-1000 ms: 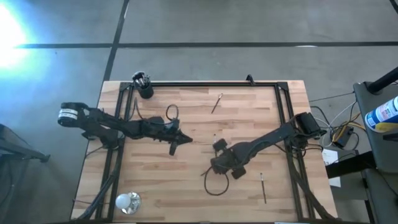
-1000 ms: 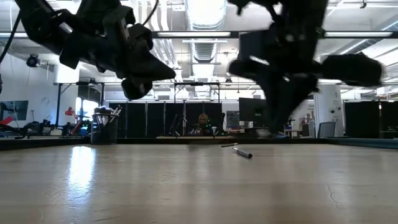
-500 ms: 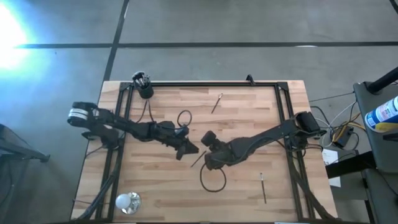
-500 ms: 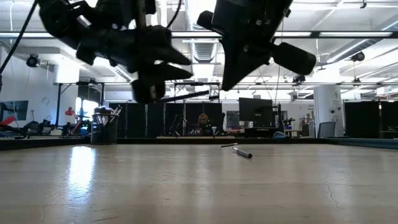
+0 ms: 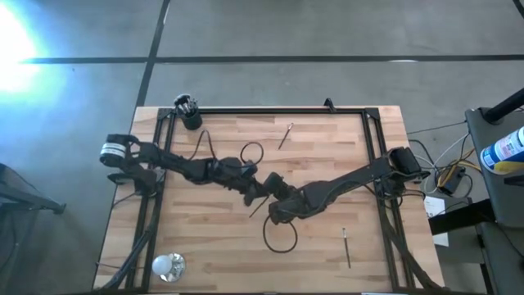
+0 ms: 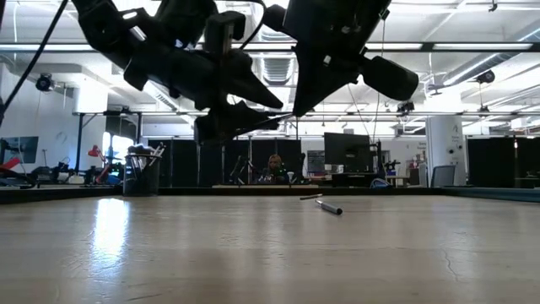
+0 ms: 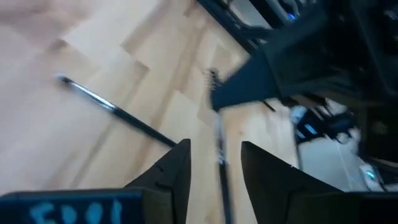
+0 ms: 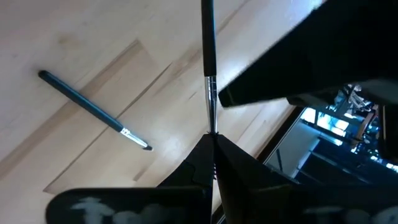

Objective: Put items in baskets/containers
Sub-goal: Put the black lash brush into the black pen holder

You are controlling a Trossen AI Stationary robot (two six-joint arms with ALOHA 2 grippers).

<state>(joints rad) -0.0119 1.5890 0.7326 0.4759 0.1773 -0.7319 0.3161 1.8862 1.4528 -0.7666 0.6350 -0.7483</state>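
Note:
My right gripper [image 5: 273, 199] is shut on a thin dark makeup brush [image 8: 207, 68] held above the table's middle; the brush also shows in the low view [image 6: 270, 121]. My left gripper [image 7: 216, 163] is open right next to it. Its two fingers stand on either side of the brush's free end without touching it. The black cup [image 5: 191, 120] stands at the far left corner with several brushes upright in it, and shows in the low view too [image 6: 142, 176]. Two more brushes [image 5: 285, 136] [image 5: 347, 246] lie flat on the table. My right gripper pinches the brush's bristle end between its two fingertips. The brush sticks out past the fingers, about level, toward my left gripper. It is lifted clear of the table.
A shiny clear-whitish round object [image 5: 168, 265] sits near the near left corner. A black frame [image 5: 270, 110] runs along the table's far edge and down both sides. Loose black cables [image 5: 280, 236] hang from both arms over the table's middle.
My right gripper has risen from the table with the brush and gone toward the left and far edges. The brush is now lifted clear and about level. My left gripper has gone toward the table's right edge up to the brush, and its fingers now stand on either side of it.

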